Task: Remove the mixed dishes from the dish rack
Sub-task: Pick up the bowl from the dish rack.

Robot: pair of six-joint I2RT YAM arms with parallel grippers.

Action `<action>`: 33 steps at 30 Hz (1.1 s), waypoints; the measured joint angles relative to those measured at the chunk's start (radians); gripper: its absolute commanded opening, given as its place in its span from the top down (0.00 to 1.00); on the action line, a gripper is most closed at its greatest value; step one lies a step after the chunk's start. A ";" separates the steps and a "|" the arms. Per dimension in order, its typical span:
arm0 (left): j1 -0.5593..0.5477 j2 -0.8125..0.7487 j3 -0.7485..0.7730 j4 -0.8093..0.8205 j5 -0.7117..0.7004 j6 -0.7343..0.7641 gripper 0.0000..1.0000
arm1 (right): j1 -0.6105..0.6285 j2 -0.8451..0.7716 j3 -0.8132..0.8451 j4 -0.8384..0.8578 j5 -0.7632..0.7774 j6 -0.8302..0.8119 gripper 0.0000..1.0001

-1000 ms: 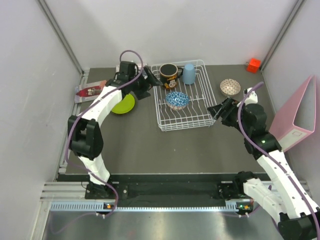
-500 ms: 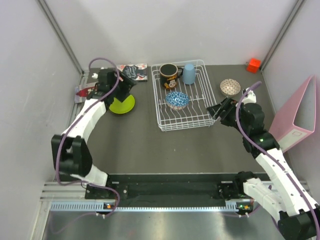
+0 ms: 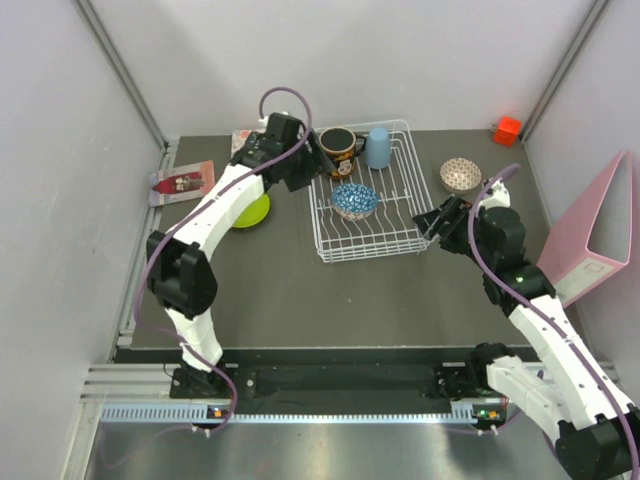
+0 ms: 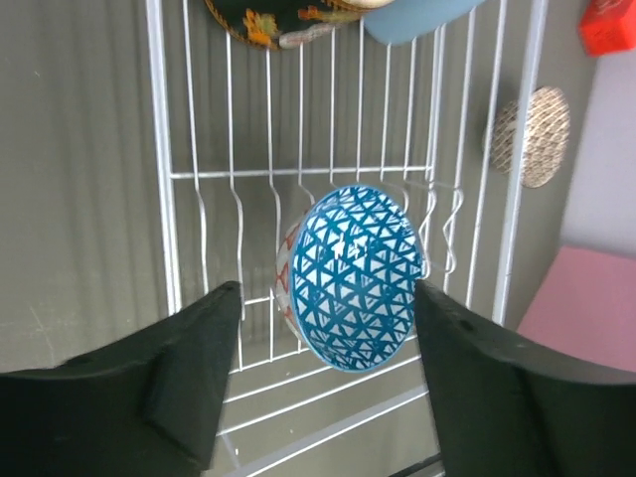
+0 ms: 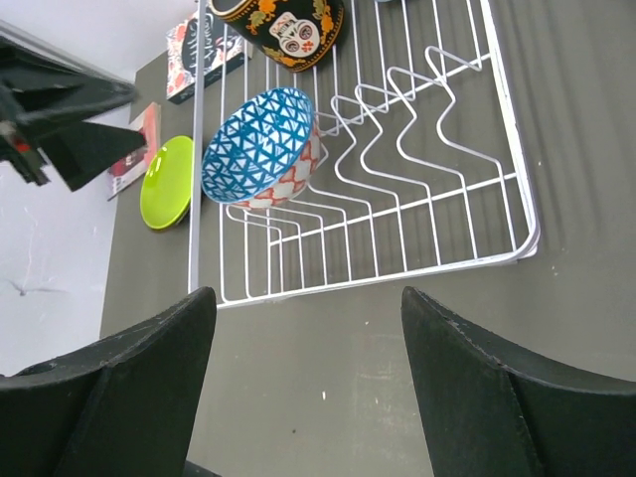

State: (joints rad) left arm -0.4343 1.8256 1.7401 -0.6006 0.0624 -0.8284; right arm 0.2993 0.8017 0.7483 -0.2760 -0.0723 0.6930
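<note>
Left fingers (image 4: 189, 383) were spread wide, nothing in them. The left gripper (image 4: 326, 298) hung over the rear left part of the dish rack (image 3: 370, 246), with the blue triangle-patterned bowl (image 4: 353, 278) showing between the tips in the wrist view but not touched. Right gripper (image 5: 306, 298) was also wide open and empty, sitting just off the rack's right side near the front corner.

That blue bowl was tipped on its edge among the prongs in the middle of the rack. At the back of the rack sat the black skull mug (image 3: 338, 148) and, right beside it, the pale blue cup (image 3: 378, 147).

The table (image 3: 300, 290) was a dark grey matte top, boxed in by plain pale walls (image 3: 400, 60).

Counts:
- Two bowls: the blue one, plus a beige patterned bowl (image 3: 460, 175) on the table right of the rack.
- One mug and one cup.
- One lime-green plate (image 3: 250, 211), left of the rack and partly under the left arm.
- Two printed cards (image 3: 183, 180) at the far left.
- One orange-red block (image 3: 508, 130) in the far right corner.
- One pink binder (image 3: 600, 235) against the right wall.
</note>
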 measured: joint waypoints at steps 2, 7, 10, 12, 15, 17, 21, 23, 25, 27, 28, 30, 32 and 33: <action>-0.026 0.033 0.022 -0.019 -0.024 0.003 0.34 | 0.000 0.005 -0.002 0.000 0.000 0.000 0.25; -0.058 0.114 0.029 -0.087 -0.057 -0.004 0.38 | 0.000 0.008 -0.003 0.000 0.000 -0.001 0.25; -0.058 0.150 0.029 -0.111 -0.061 -0.011 0.42 | 0.000 0.007 -0.008 0.002 0.000 -0.001 0.25; -0.059 0.164 0.029 -0.116 -0.060 -0.017 0.45 | 0.000 0.007 -0.015 0.004 0.000 -0.001 0.25; -0.060 0.175 0.035 -0.121 -0.061 -0.019 0.48 | 0.000 0.007 -0.022 -0.001 0.000 -0.002 0.25; -0.063 0.180 0.046 -0.120 -0.061 -0.019 0.54 | 0.000 0.008 -0.023 0.000 0.000 -0.002 0.25; -0.071 0.182 0.055 -0.119 -0.060 -0.026 0.61 | 0.000 0.007 -0.025 0.002 0.000 -0.002 0.25; -0.074 0.187 0.061 -0.118 -0.060 -0.026 0.62 | 0.000 0.008 -0.032 0.004 -0.001 -0.003 0.25; -0.078 0.193 0.065 -0.116 -0.056 -0.027 0.62 | 0.000 0.008 -0.037 0.003 -0.001 -0.003 0.25; -0.079 0.202 0.066 -0.116 -0.048 -0.027 0.62 | 0.000 0.010 -0.041 0.005 -0.001 -0.003 0.25; -0.080 0.208 0.066 -0.115 -0.044 -0.027 0.62 | 0.000 0.011 -0.042 0.005 -0.001 -0.003 0.25; -0.081 0.220 0.066 -0.114 -0.033 -0.027 0.65 | 0.000 0.013 -0.042 0.005 -0.001 -0.003 0.25; -0.082 0.230 0.066 -0.112 -0.026 -0.027 0.75 | 0.000 0.013 -0.042 0.005 -0.001 -0.003 0.25; -0.082 0.235 0.066 -0.111 -0.025 -0.028 0.88 | 0.000 0.013 -0.042 0.005 -0.001 -0.004 0.25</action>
State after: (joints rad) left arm -0.5167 2.0609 1.8065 -0.7120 0.0376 -0.8566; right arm 0.2993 0.8146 0.7063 -0.2707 -0.0731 0.6891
